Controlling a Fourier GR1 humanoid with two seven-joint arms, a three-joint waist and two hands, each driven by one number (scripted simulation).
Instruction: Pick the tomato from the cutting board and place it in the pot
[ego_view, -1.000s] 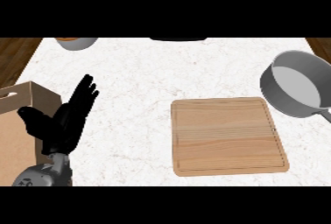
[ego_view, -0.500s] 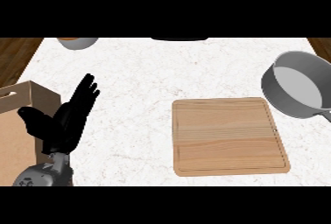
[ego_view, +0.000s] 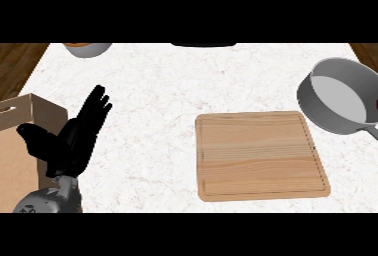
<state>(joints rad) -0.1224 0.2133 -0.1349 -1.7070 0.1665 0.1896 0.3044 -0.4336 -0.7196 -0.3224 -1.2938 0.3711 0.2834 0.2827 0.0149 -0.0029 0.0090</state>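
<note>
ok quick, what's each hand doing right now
Left hand: open, fingers straight, holding nothing, at the view's left.
Right hand: not in view.

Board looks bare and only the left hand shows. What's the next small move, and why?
Probably bring the right hand into view by the pot before anything else. The cutting board carries no tomato, the pot's inside looks mostly empty, and the left hand rests open at far left, away from both. The tomato likely shows as a red sliver at the far right edge, just inside the pot's rim.
</note>
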